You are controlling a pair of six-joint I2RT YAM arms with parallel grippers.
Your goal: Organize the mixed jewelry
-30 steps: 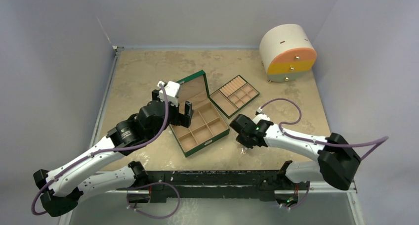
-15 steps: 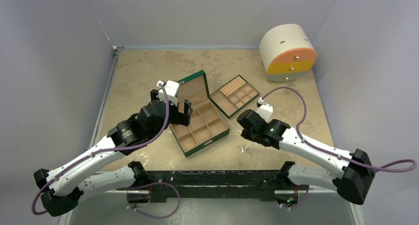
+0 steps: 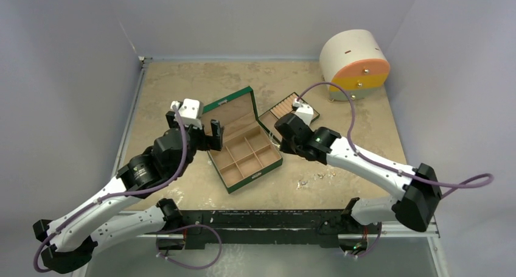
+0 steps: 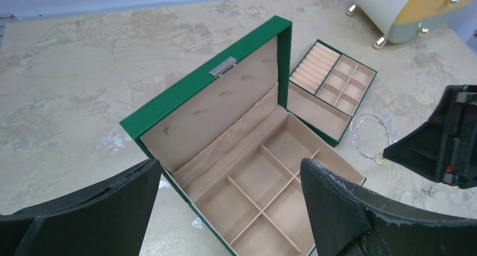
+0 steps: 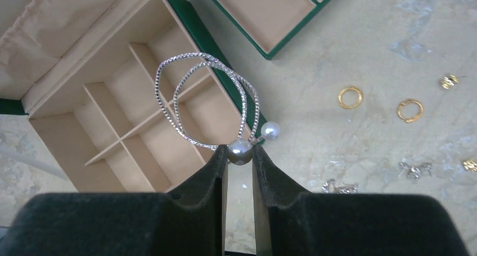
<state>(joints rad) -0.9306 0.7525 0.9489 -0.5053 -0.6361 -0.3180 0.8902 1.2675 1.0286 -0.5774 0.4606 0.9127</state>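
Observation:
My right gripper (image 5: 240,152) is shut on the grey bead of a silver wire hoop with two pearl beads (image 5: 270,130). It holds the hoop in the air over the right edge of the open green box (image 5: 214,48). In the top view this gripper (image 3: 285,138) is at the box's right side. Two gold rings (image 5: 350,97) (image 5: 409,110) and small earrings (image 5: 415,170) (image 5: 448,81) lie on the table to the right. My left gripper (image 4: 229,171) is open and empty, above the box's left side (image 3: 204,134).
The box (image 3: 228,98) has its lid up, and its tan compartments show nothing in them. Its lift-out tray (image 4: 332,87) lies just right of it. A round white-and-orange cabinet (image 3: 354,64) stands at the back right. Loose pieces (image 3: 301,182) lie near the front.
My right gripper rose from the loose pieces near the front and moved back and left to the box, carrying the hoop. My left gripper drew back to the left.

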